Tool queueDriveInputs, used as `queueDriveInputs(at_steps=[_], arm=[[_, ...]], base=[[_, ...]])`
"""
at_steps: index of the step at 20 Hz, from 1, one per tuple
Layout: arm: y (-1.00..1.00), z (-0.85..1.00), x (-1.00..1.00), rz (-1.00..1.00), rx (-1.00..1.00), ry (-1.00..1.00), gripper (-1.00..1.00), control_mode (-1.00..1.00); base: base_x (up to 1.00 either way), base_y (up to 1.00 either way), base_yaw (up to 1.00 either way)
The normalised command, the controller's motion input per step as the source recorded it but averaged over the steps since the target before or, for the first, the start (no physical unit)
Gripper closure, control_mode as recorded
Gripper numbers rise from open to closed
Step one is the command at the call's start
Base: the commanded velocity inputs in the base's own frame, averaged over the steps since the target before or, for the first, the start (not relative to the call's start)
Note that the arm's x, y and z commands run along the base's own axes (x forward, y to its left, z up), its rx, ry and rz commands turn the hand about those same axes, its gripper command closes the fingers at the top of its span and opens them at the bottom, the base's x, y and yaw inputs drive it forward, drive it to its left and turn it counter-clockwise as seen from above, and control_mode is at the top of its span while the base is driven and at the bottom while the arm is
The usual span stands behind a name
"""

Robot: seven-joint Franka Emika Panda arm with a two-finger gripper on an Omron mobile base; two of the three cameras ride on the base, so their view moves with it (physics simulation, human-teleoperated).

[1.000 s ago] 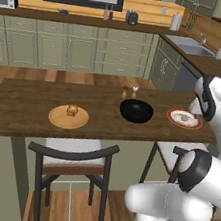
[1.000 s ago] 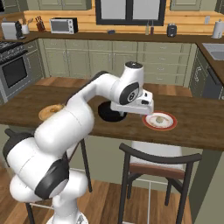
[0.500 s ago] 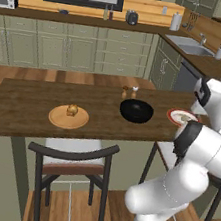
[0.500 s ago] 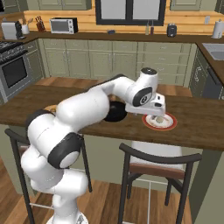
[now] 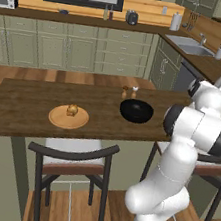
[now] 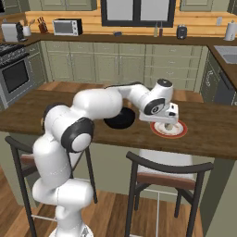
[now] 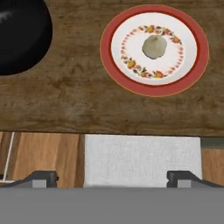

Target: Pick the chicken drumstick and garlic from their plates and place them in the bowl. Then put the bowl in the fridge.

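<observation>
Dark wood desk (image 5: 27, 104) carries all the task items. The tan plate (image 5: 68, 117) lies toward its left in the left base view, with the drumstick (image 5: 72, 109) resting on it. The black bowl (image 5: 136, 110) stands to the right of that plate, well apart from it, with two small shakers (image 5: 129, 91) just behind it. The white plate with the red rim (image 7: 154, 49) lies beside the bowl (image 7: 19, 35), not touching it, and the garlic (image 7: 154, 46) sits near that plate's centre. In the right base view the pincer (image 6: 168, 126) hangs over the red-rimmed plate (image 6: 178, 133). Its jaws are spread wide and hold nothing; the two fingertips (image 7: 41, 177) show far apart above a chair's pale seat (image 7: 142, 159).
</observation>
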Motion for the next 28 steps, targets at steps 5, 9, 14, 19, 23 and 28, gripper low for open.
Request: queueDriveInputs(at_steps=[5, 9, 14, 19, 23, 28], arm=[[-0.08, -0.23, 0.32, 0.01, 0.03, 0.0, -1.0, -1.0], [0.0, -0.15, 0.21, -0.13, 0.0, 0.02, -1.0, -1.0], [0.01, -0.21, 0.31, -0.17, 0.0, 0.02, -1.0, -1.0], [-0.02, -0.35, 0.46, -0.12, 0.0, 0.0, -1.0, -1.0], [-0.08, -0.34, 0.22, -0.11, 0.0, 0.01, -1.0, -1.0], [-0.1, -0.22, 0.36, -0.14, 0.02, 0.0, -1.0, -1.0]], base=[[0.0, 0.0, 0.0], [0.0, 0.0, 0.0], [0.0, 0.0, 0.0], [0.0, 0.0, 0.0], [0.0, 0.0, 0.0], [0.0, 0.0, 0.0]])
